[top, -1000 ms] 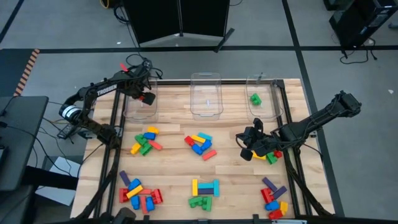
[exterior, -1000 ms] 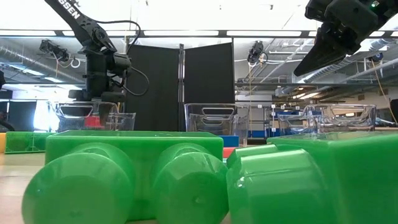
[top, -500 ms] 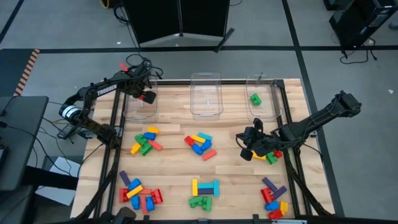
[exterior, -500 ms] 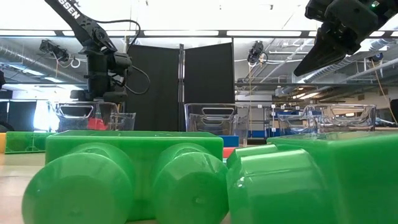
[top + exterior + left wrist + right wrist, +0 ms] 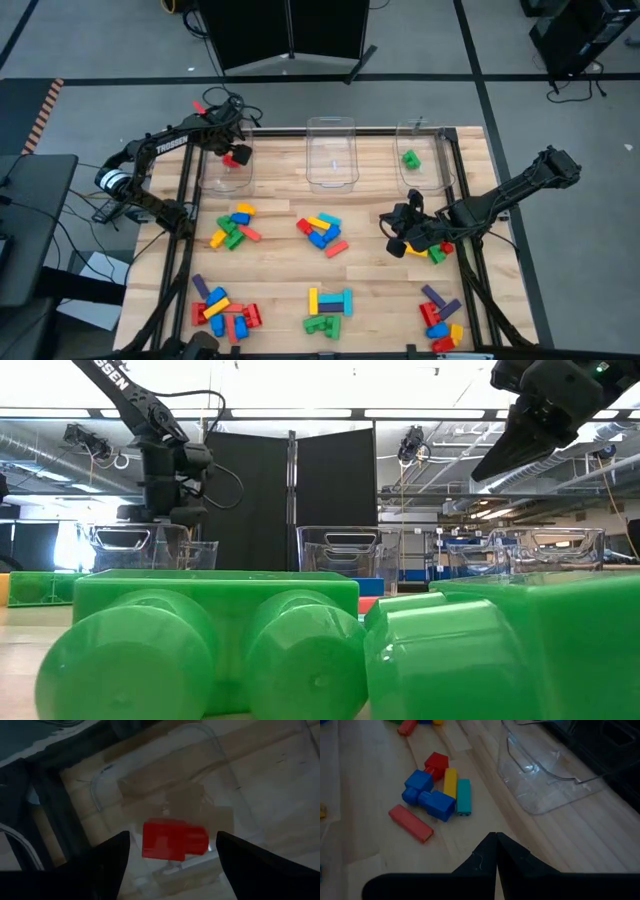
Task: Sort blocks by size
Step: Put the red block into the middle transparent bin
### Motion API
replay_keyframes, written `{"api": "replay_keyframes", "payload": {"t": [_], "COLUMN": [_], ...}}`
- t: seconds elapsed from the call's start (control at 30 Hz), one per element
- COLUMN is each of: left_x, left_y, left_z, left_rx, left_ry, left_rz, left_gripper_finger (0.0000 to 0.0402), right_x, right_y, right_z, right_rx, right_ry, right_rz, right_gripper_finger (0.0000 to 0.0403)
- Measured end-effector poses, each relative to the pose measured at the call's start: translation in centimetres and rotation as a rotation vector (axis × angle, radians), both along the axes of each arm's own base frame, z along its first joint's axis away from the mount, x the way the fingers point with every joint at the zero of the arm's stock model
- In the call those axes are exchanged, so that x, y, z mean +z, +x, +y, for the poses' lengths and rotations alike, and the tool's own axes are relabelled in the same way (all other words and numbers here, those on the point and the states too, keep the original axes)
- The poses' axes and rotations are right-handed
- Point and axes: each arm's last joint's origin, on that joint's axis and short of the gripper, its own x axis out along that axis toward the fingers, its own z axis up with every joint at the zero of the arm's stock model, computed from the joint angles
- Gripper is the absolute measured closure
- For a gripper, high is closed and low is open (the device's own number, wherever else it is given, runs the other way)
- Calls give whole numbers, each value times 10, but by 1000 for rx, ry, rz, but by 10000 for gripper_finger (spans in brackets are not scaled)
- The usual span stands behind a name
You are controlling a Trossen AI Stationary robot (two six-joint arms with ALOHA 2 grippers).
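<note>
We see the left claw (image 5: 236, 150) poised over the far-left clear plastic bin (image 5: 212, 176), its fingers spread wide and grasping nothing. Below it a chunky red plastic brick (image 5: 174, 839) lies inside that bin, apart from both fingers (image 5: 107, 865) in the left wrist view. In the low view the same claw (image 5: 168, 510) hangs just above the bin's rim.

The right claw (image 5: 402, 232) sits at the right side of the wooden surface (image 5: 275, 270), clenched with nothing between its fingertips; the right wrist view shows the two tips (image 5: 496, 851) pressed together. It is beside a small cluster of red, green and yellow bricks (image 5: 438, 251).

Along the far edge stand two more clear bins: the middle bin (image 5: 331, 152), and the right bin (image 5: 428, 168), which holds a single green brick (image 5: 410, 158).

On the surface we count several loose heaps of toy bricks. A left heap of yellow, green, blue and red pieces (image 5: 234, 227) lies near the left bin. A central heap (image 5: 322, 233) of blue, yellow, cyan and red pieces lies in front of the middle bin; the right wrist view shows it with a long red brick (image 5: 411, 823) at one side. Along the near edge are a left heap with a purple piece (image 5: 222, 307), a middle group of yellow, cyan and green bricks (image 5: 329, 308), and a right heap (image 5: 441, 318).

Two large green bricks (image 5: 215, 650) fill the foreground of the low view.
</note>
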Motion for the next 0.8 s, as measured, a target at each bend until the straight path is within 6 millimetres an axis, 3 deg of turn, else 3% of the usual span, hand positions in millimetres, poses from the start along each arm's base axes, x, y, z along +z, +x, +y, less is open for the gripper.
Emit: {"api": "replay_keyframes", "payload": {"t": [0.43,0.63,0.8], "left_x": [11,42,67], "left_y": [5,9,15], "left_z": [7,2,-21], "left_rx": [-69,-181,-272], "left_ry": [69,103,169], "left_rz": [-33,-152,-224], "left_gripper_finger": [96,96,96], "right_x": [2,9,18], "right_y": [8,18,26], "right_z": [-20,-31,-41], "right_rx": [-67,-64,-70], "right_ry": [-50,-100,-147], "right_rz": [-5,-58,-126], "right_gripper_finger": [383,383,383]}}
